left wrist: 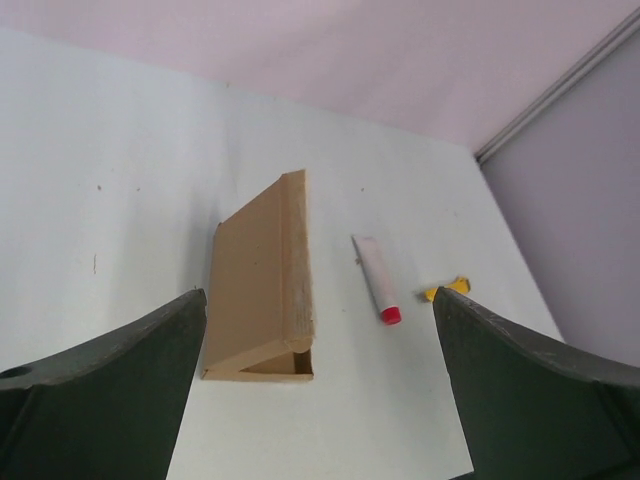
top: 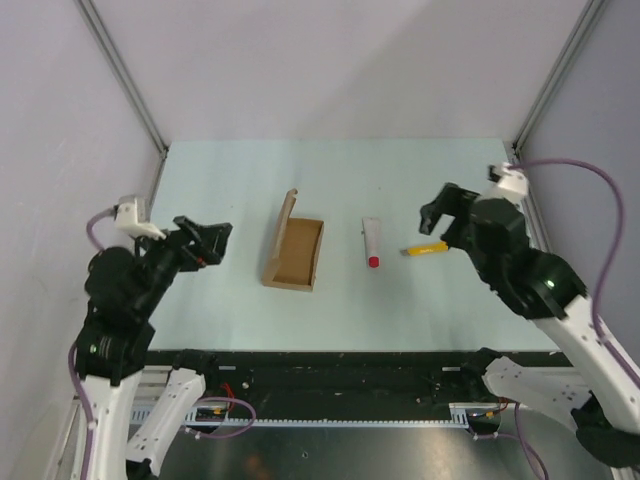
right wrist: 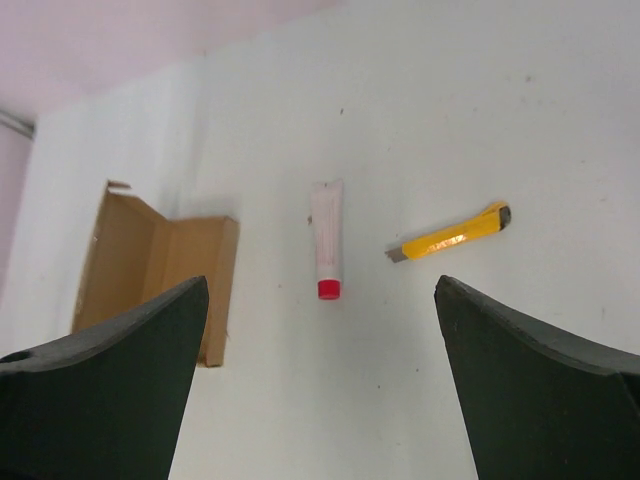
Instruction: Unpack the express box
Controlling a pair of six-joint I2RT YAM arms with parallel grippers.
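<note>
So the express box is sitting open on the pale green worktop, a bit toward 9 o'clock from the middle in the top view. Its lid flap is hinged along the box's 9 o'clock side and stands up, tilted. All I can see inside is the brown cardboard bottom. From my left wrist camera the raised flap hides most of the inside, and only a sliver of the opening shows at the near end.

At the box's 3 o'clock, apart from it, is a white tube with a red cap, cap pointing to 6 o'clock. Further out at 3 o'clock from the tube is a yellow utility knife, lying slightly slanted.

My left fingers are spread wide at 9 o'clock of the box, off to the side, touching nothing and gripping nothing. In that wrist view the box sits at 12 o'clock, framed between them. My right fingers are spread just as wide, up above the worktop near the knife's 1 o'clock, also with nothing in them. In the right wrist view, tube and knife both lie ahead in the gap, with the box off at 10 o'clock.

The box is plain brown cardboard. Any print on the tube or knife is too small for me to read.
</note>
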